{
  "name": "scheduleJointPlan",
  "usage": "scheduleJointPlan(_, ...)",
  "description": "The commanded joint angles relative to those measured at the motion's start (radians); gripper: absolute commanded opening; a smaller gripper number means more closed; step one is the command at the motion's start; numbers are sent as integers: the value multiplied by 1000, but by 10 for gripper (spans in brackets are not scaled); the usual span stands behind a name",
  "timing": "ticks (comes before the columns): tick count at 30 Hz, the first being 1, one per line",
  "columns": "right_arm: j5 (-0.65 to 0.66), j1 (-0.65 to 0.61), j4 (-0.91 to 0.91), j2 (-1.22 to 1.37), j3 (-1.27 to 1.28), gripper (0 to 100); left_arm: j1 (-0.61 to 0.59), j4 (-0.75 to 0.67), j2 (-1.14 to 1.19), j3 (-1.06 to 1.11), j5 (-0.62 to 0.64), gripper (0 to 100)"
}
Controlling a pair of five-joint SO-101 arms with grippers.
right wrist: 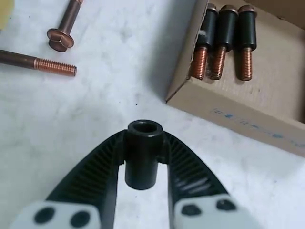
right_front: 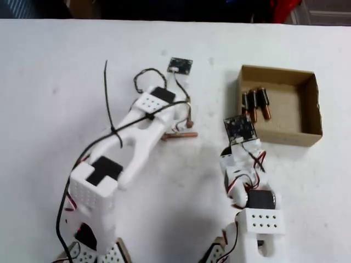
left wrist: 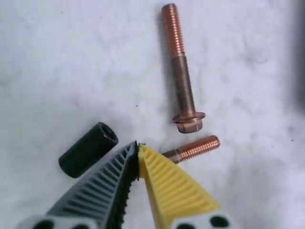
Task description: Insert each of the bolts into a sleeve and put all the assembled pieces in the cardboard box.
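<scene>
1. High view: the left arm stretches across the middle of the bench. Bolt A lies flat on the bench right at the arm's tip. The right arm sits near the cardboard box. Three assembled pieces lie side by side in the box, along the wall on the left arm's side.
2. Left wrist view, closer detail: the left gripper is closed. Its grey and yellow tips touch, with nothing visible between them. A loose sleeve lies on its side just beside the grey finger. Bolt A's threaded end sticks out from behind the yellow finger; I cannot tell whether they touch. Bolt B lies in full view on the bench, its head near bolt A's threads but apart from them.
3. Right wrist view: the right gripper clamps the held sleeve upright, with the bore facing the camera. The box is just ahead. Each piece in it has a black sleeve at the head end and copper threads poking out. Bolts A and B lie on the bench, apart from the box.
</scene>
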Motion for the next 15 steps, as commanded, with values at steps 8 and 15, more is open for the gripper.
scheduleJointPlan(8,-2,8,-22,-24,-9,17,93,-20,-2,-43,32,24)
scheduleJointPlan(15,-2,8,-22,-24,-9,17,85,-28,-1,-43,32,24)
